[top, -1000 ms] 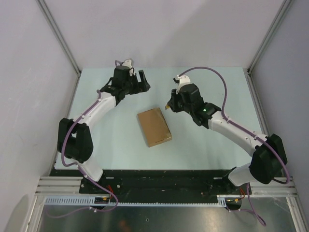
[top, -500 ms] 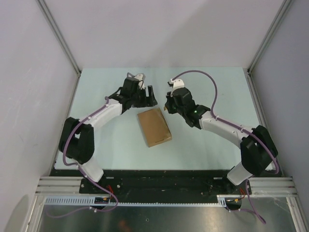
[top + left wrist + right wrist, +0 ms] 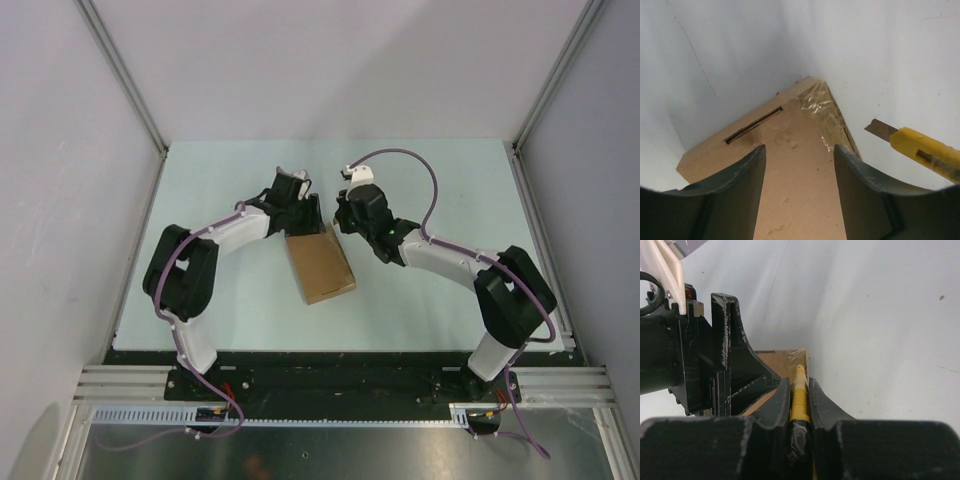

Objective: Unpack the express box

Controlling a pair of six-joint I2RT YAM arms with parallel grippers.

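The express box (image 3: 322,266) lies flat mid-table, a plain brown carton with clear tape (image 3: 821,111) over its far right corner and a slot (image 3: 753,125) along its far edge. My left gripper (image 3: 306,214) hovers over the box's far end, open, and the cardboard (image 3: 795,190) shows between its two fingers (image 3: 737,185). Nothing is gripped there. My right gripper (image 3: 345,222) is shut on a yellow utility knife (image 3: 799,396). The knife's bare blade (image 3: 881,129) points at the taped corner from the right, a short gap from the box edge.
Grey walls and metal posts enclose the pale table (image 3: 450,190) on three sides. The two wrists stand close together over the box's far end, and the left gripper's black body (image 3: 725,360) fills the left of the right wrist view.
Both arms have swung inward to the box's far end. The left jaws have narrowed. The right gripper has kept its hold on the knife.
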